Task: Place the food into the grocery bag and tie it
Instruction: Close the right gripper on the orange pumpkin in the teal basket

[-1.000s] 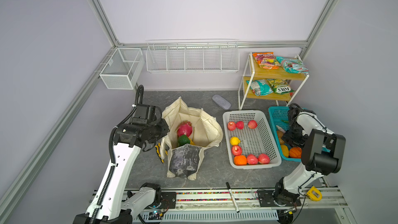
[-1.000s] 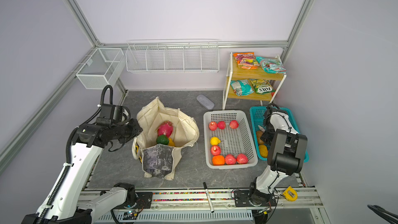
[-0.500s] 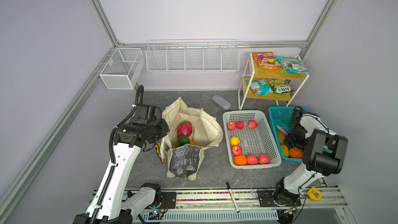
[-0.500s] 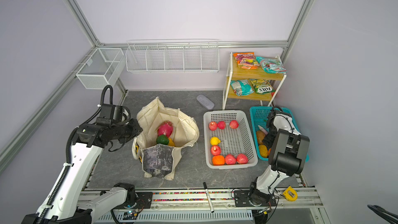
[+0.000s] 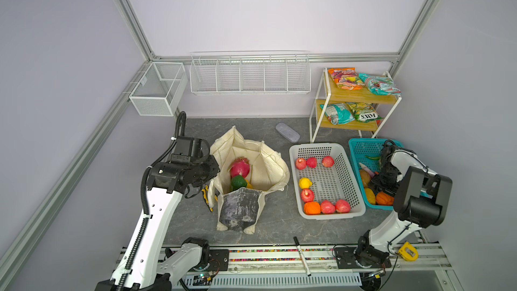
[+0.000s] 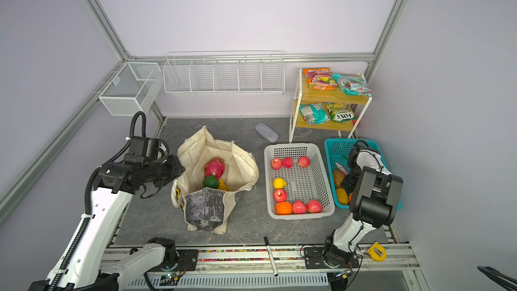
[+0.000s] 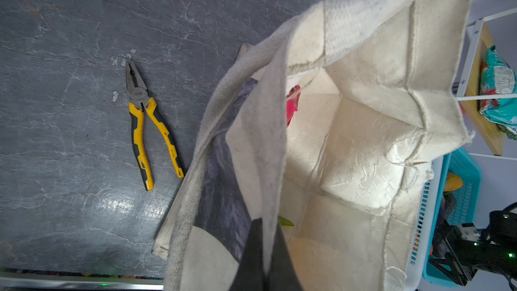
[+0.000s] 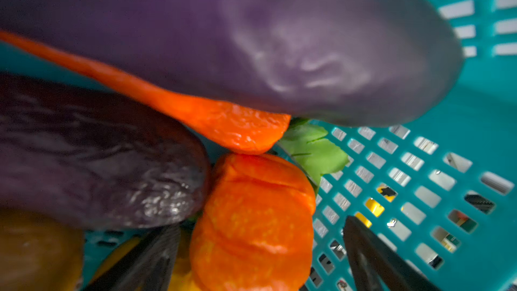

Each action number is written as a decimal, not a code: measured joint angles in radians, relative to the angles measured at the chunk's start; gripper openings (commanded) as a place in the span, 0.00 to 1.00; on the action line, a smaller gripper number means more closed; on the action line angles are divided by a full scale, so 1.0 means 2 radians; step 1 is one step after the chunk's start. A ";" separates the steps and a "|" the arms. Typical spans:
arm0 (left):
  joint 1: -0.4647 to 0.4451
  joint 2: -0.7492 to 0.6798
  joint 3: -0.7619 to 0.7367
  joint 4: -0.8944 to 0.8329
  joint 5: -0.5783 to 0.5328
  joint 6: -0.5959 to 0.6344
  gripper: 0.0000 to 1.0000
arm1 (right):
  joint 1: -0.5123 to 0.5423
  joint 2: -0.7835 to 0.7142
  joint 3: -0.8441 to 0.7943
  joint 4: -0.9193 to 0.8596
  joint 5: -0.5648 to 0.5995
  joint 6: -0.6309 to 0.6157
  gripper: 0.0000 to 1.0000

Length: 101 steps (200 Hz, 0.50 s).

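R gripper [image 8: 260, 228] sits spread astride pumpkin [image 8: 257, 191] in teal basket [image 8: 447, 107]: centre it, close gently, lift clear of eggplant [image 8: 251, 37]. L gripper [image 7: 264, 229] pinches bag [image 7: 349, 135] rim; hold mouth wide.

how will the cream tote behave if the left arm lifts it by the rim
Likely floppy: the grocery bag slumps and creases where it sits. It would probably sag around the dragon fruit inside rather than keep its mouth open.
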 measured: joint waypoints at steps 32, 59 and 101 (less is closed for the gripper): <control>0.000 0.000 0.000 0.000 0.000 0.000 0.00 | -0.001 0.000 0.000 0.000 -0.012 -0.001 0.78; 0.000 0.000 0.000 0.000 0.000 0.000 0.00 | -0.001 0.000 0.003 -0.002 -0.018 -0.001 0.70; 0.000 0.000 0.000 0.000 0.000 0.000 0.00 | -0.001 -0.001 0.019 -0.008 -0.020 -0.001 0.51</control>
